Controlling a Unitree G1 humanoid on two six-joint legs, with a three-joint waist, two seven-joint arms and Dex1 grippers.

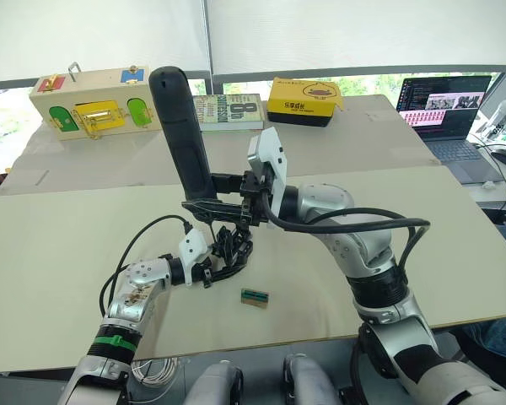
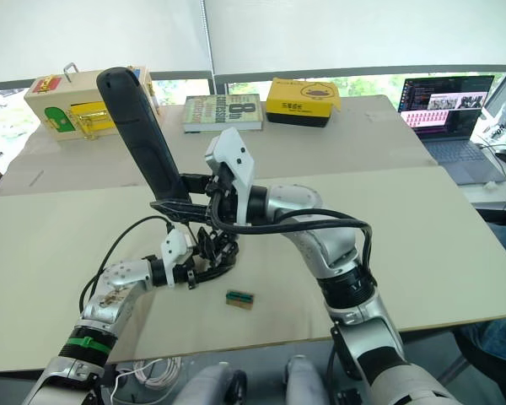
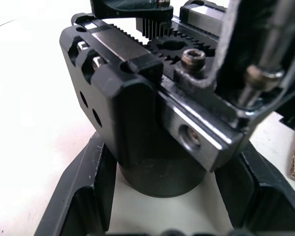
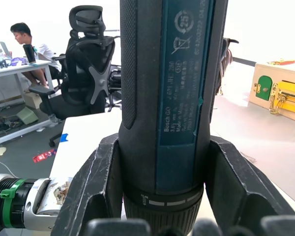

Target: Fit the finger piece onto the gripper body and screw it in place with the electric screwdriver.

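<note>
Driving stage appears underway: the right gripper (image 1: 204, 196) is clamping the electric screwdriver (image 1: 179, 126), bit end down over the gripper body (image 1: 229, 249), which the left gripper (image 1: 212, 268) is gripping by its round base, toward the near edge of the table (image 1: 59, 253). Left wrist view is showing a screw head (image 3: 192, 58) with the metal bit (image 3: 265, 69) beside it; seating cannot be judged. Finger piece cannot be picked out separately. Screwdriver's long axis is running steeply upright, rounded end leaning toward the far-left corner, tip pointing down.
</note>
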